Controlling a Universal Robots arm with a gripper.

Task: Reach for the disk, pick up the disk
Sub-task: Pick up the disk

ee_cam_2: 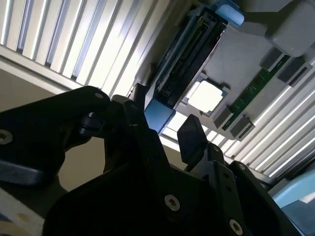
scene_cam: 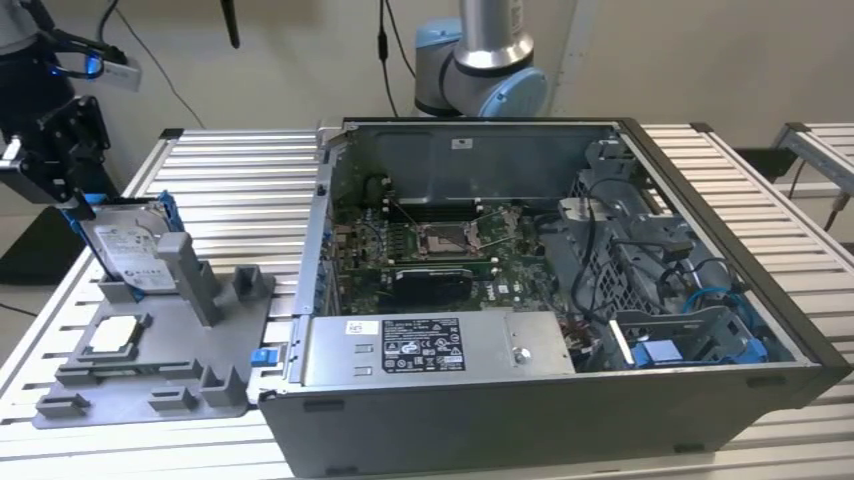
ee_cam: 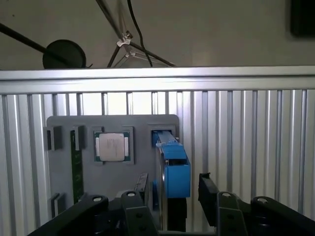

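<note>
- One black two-finger gripper [ee_cam: 172,186] is in use, and I read it as wide open. In the first wrist view its fingers [ee_cam: 208,189] stand well apart, and nothing is clamped between them.
- The disk [scene_cam: 127,245] is a flat rectangular silver-grey metal hard drive with a white label and blue plastic rails. It stands on edge in a slot of the grey plastic fixture plate [scene_cam: 174,385].
- In the exterior view, the plate lies on the ribbed aluminium table [scene_cam: 240,180]. It is on the exterior view's left of the open dark-grey metal computer case [scene_cam: 534,420].
- Key relation: the gripper hangs directly over the upper edge of the disk. In the first wrist view the blue rail [ee_cam: 174,167] along that edge runs into the gap between the two fingers, one finger to each side.
- Long axis: the disk's upper edge runs away from the wrist along the line between the fingers. The fingers therefore face its two broad faces across its thickness.
- Contact: a gap shows between each finger and the rail, so I judge the disk straddled but not gripped. It is seated in its slot.
- In the second wrist view the blue end of the disk sits just beyond the fingertips.
- The small square silver processor chip [ee_cam: 112,146] lies flat in its own recess of the plate. It is beside the disk and clear of the fingers.
</note>
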